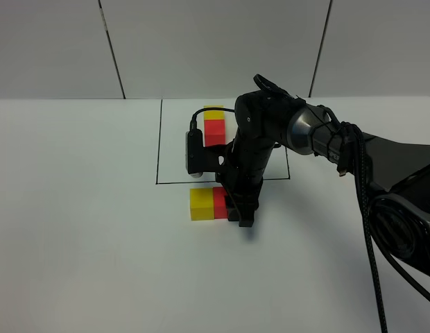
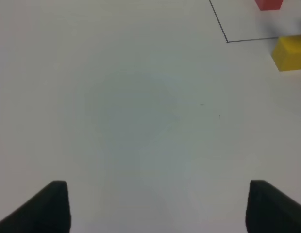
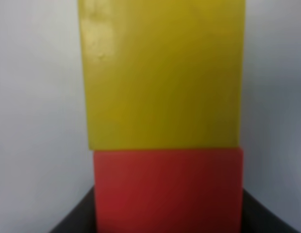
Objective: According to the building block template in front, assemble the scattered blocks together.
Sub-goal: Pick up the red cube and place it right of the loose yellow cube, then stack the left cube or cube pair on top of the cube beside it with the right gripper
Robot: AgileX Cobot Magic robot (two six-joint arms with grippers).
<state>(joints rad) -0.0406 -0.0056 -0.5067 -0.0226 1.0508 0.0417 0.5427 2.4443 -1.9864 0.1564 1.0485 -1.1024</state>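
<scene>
The building block template is a yellow cube [image 1: 213, 111] joined to a red cube [image 1: 214, 132], inside a thin black-line rectangle [image 1: 158, 149]. In front of the rectangle, the scattered yellow cube [image 1: 201, 204] and the scattered red cube [image 1: 220, 201] sit side by side, touching. My right gripper [image 1: 237, 210] reaches down from the right and is shut against the right side of the red cube [image 3: 167, 189], with the yellow cube [image 3: 162, 73] pressed against it. My left gripper [image 2: 158, 206] is open and empty over bare table. It sees the yellow cube [image 2: 290, 52] far off.
The white table [image 1: 83, 229] holds nothing else. The right arm [image 1: 319, 135] stretches over the rectangle's right part and hides its right edge. A cable [image 1: 373, 236] hangs along the arm. The template's red cube [image 2: 268, 4] and a frame corner [image 2: 227, 41] show in the left wrist view.
</scene>
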